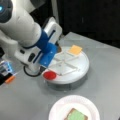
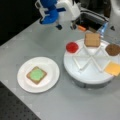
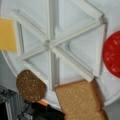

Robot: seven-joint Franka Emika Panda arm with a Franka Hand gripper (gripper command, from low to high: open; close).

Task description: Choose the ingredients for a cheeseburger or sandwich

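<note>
Four ingredients wait in the divided tray (image 2: pixel 87 77): toast (image 2: pixel 92 39), red disc (image 2: pixel 72 47), brown patty (image 2: pixel 113 49), cheese (image 2: pixel 113 68). My gripper (image 2: pixel 65 26) hovers upper centre; it's open, not clenched. Flat, light, stiff-looking pieces — I'd pinch an edge.

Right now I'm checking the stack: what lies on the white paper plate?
On the white paper plate lies a tan-brown toast square with a green leaf blob on top. Anything beneath the toast is hidden.

White divided tray (image 2: pixel 87 77) holds red disc (image 2: pixel 72 47), tan-brown toast (image 2: pixel 92 39), dark brown speckled disc (image 2: pixel 113 49), yellow square (image 2: pixel 113 68). White paper plate (image 2: pixel 51 82): tan toast (image 2: pixel 30 76) under green leaf piece (image 2: pixel 37 74). Gripper (image 2: pixel 65 26) blue (white arm). Table (image 2: pixel 37 40) grey.
</note>
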